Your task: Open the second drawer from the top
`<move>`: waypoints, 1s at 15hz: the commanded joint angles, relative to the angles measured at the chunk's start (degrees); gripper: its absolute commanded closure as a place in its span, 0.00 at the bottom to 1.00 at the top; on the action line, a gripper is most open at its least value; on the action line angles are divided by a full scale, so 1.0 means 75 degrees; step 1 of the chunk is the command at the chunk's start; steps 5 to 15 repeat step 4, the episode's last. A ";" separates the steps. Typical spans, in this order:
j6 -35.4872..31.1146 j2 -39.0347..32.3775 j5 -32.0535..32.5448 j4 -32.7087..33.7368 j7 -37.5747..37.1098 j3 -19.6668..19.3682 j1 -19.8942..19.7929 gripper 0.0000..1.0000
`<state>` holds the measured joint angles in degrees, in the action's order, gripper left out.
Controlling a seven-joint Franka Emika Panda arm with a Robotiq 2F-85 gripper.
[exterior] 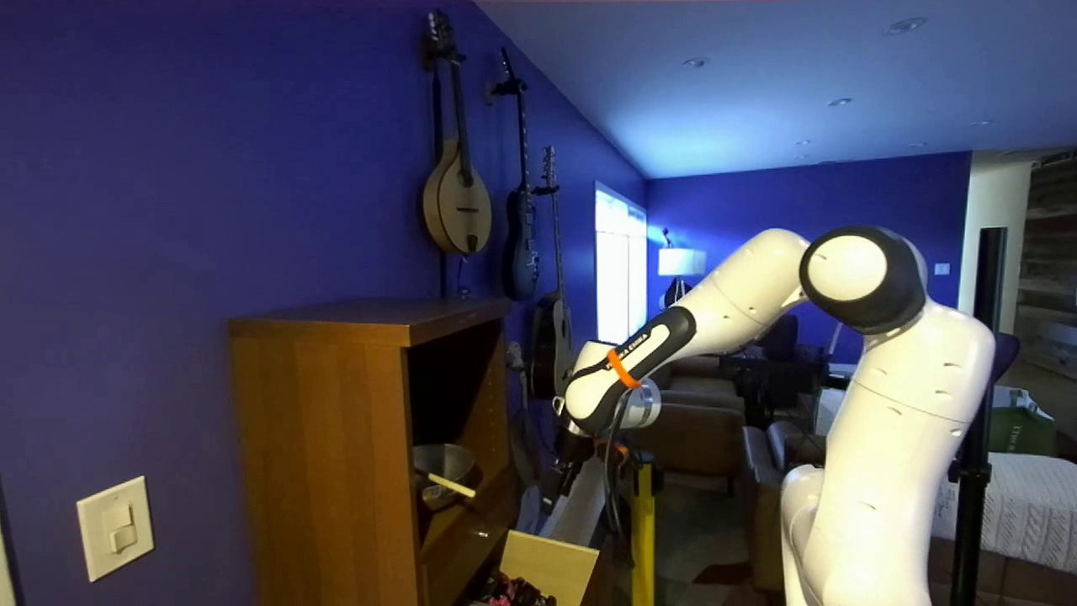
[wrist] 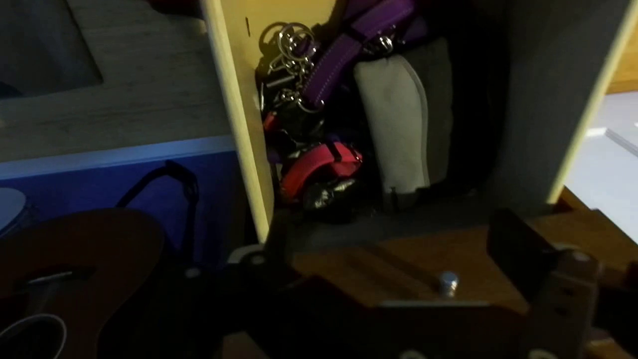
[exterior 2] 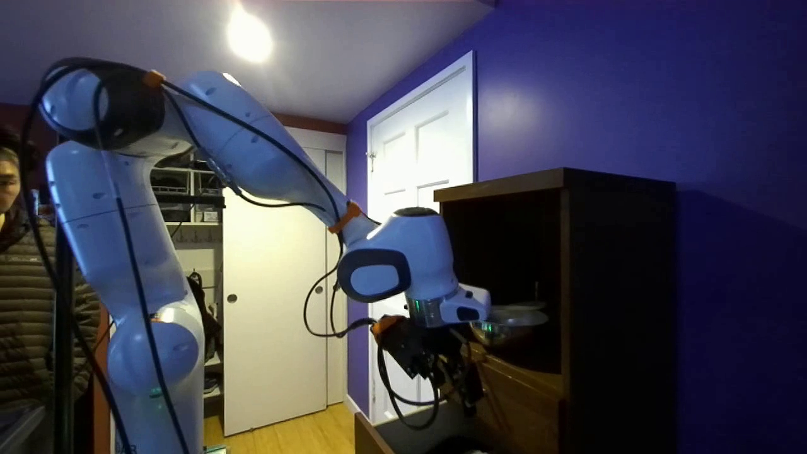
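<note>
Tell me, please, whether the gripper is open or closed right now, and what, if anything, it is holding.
Gripper: open, jaws spread apart, holding nothing.

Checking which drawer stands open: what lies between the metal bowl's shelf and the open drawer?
A closed drawer front with a small knob; it shows in an exterior view, above the open drawer.

We see deep violet-blue flat wall [exterior: 168, 210], tan-brown wooden chest [exterior: 324, 454], boxy wooden drawer [exterior: 551, 560] with pale tan side, white-and-black jointed robot arm [exterior: 892, 446], black two-fingered gripper [wrist: 389, 227]. We note purple strap [wrist: 331, 72] with pale dotted stitching, pinkish-red curved strap [wrist: 311, 167], white cable-knit textile [exterior: 1031, 518].
</note>
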<state>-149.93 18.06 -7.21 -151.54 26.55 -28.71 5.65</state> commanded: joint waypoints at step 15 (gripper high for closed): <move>-0.0014 0.1588 -0.0449 -0.0724 -0.0186 0.0792 -0.0643 0.00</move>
